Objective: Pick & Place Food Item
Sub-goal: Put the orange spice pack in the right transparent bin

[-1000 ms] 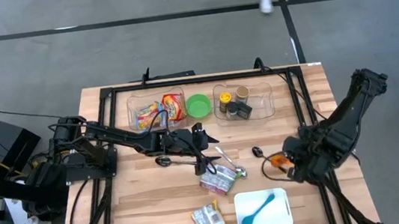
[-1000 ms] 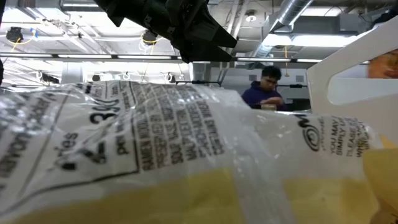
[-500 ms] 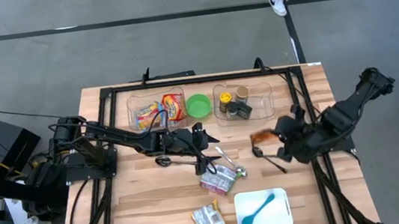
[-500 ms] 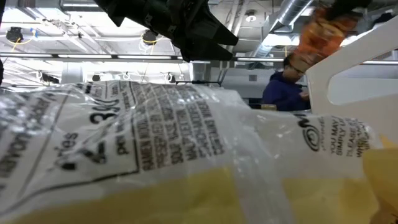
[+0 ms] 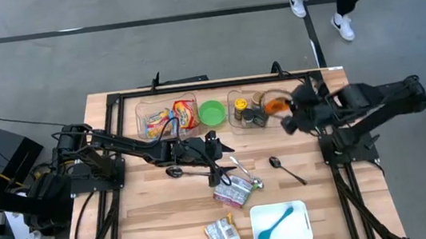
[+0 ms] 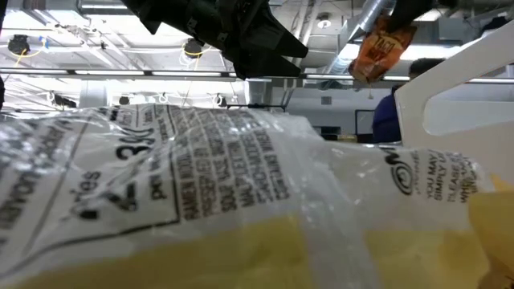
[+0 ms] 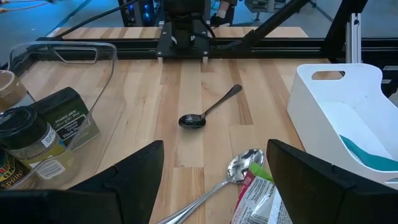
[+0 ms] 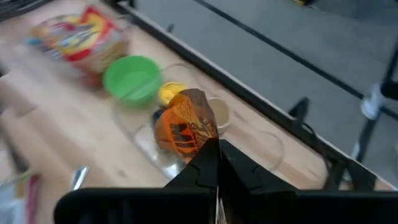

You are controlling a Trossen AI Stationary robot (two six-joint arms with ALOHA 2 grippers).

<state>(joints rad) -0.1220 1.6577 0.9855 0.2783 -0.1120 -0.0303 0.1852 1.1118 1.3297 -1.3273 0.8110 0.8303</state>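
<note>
the right gripper (image 5: 284, 119), closed on an orange snack bag (image 5: 274, 104), carries it above the right clear bin (image 5: 284, 94); next it needs lowering and release. the left gripper (image 5: 214, 145) waits partly open, empty, near the table's middle.

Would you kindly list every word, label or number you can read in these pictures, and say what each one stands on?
"TRADER JOE'S": dark green box in the clear bin.
"YOU MAY", "SIMPLY": clear food bag, low view, right end.
Fine-print block and large partial figures on that bag: unreadable.
Jar label: too small.
Orange packet in the right gripper: print blurred.
</note>
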